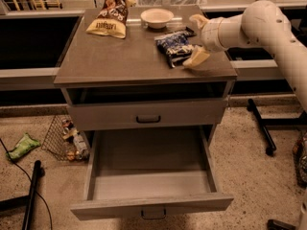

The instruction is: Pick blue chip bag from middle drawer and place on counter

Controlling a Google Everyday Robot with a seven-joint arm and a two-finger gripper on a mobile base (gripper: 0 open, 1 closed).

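Observation:
The blue chip bag (173,47) lies flat on the right half of the counter (124,59), just left of my gripper. My gripper (196,38) is open above the counter's right edge, one finger (196,58) low by the bag and the other finger (197,20) further back. It holds nothing. The middle drawer (151,171) stands pulled out wide below the cabinet, and its inside shows nothing in it.
A yellow-and-brown chip bag (110,18) and a white bowl (157,17) stand at the back of the counter. A closed drawer front (147,114) is above the open one. A wire basket (64,138) and a green packet (22,146) lie on the floor at left.

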